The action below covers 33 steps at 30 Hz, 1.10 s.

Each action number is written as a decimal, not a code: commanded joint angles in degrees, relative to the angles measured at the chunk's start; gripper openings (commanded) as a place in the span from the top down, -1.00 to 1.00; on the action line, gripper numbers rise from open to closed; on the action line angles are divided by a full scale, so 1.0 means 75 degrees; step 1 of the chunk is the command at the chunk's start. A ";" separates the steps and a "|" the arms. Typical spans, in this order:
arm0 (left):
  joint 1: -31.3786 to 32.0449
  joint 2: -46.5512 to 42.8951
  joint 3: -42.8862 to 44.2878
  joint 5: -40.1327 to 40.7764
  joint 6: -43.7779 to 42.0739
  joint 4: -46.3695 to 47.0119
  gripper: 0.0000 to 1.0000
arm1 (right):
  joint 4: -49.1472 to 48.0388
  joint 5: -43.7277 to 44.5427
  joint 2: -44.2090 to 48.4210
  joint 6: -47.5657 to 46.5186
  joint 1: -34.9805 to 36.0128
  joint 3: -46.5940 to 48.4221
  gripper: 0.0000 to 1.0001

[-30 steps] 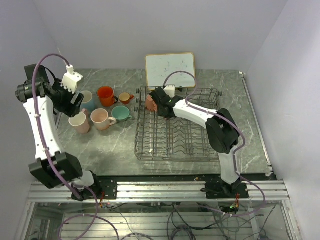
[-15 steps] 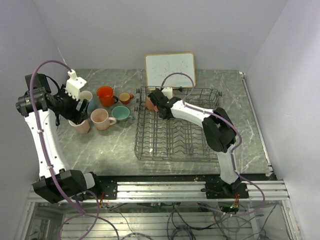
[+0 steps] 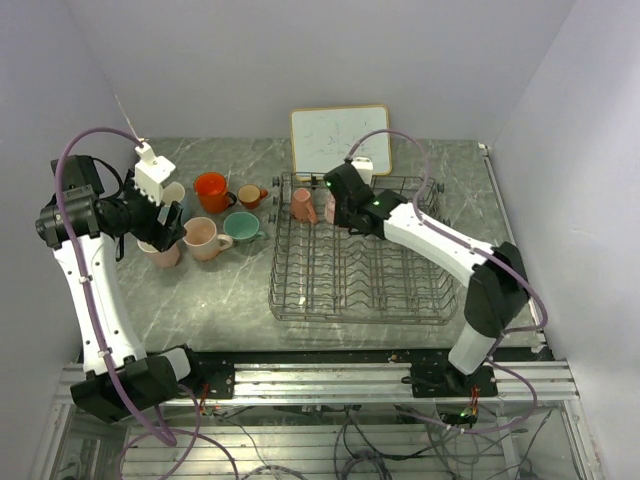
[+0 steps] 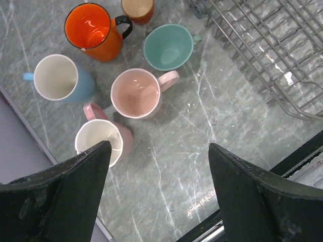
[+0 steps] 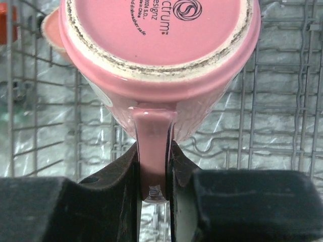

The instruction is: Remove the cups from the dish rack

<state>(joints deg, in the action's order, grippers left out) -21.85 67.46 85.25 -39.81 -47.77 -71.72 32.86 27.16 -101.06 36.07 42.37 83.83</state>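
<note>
The dark wire dish rack (image 3: 352, 285) stands at centre right. My right gripper (image 3: 334, 207) is over its back left corner, shut on the handle of a pink mug (image 5: 161, 55) held bottom up toward the wrist camera. A peach mug (image 3: 302, 205) stands in the rack just left of it and also shows in the right wrist view (image 5: 49, 31). My left gripper (image 4: 159, 148) is open and empty above the mugs on the table: large orange (image 4: 93, 29), small orange (image 4: 137, 7), mint green (image 4: 169, 46), pink (image 4: 135, 93), light blue (image 4: 61, 78), and a pink one with a white inside (image 4: 99, 143).
A white framed board (image 3: 340, 138) leans on the back wall behind the rack. The rack's corner (image 4: 272, 55) is at the upper right of the left wrist view. The table's left edge runs close beside the mugs.
My right gripper has drawn back to the right with the pink mug by its handle, leaving the peach mug in the rack. My left arm has shifted slightly over the mugs.
</note>
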 commanded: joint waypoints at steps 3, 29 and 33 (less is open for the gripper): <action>0.0250 -0.0190 -0.0430 -0.0615 0.0124 0.0591 -0.79 | -0.0340 -0.1123 0.1192 0.0328 -0.0044 -0.0520 1.00; 0.1808 -0.4025 -0.4470 -0.2499 -0.0168 0.5015 -0.80 | -0.4684 -0.6955 0.2771 0.4745 0.0604 -0.1884 1.00; 0.1820 -0.3968 -0.4354 -0.2579 -0.0754 0.4497 -0.76 | -0.5838 -0.7215 0.2641 0.5536 0.0789 -0.2027 1.00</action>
<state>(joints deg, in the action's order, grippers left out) -8.88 37.60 52.42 -54.76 -50.09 -39.99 7.86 -22.17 -82.39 69.93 47.20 68.03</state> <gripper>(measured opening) 0.886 0.199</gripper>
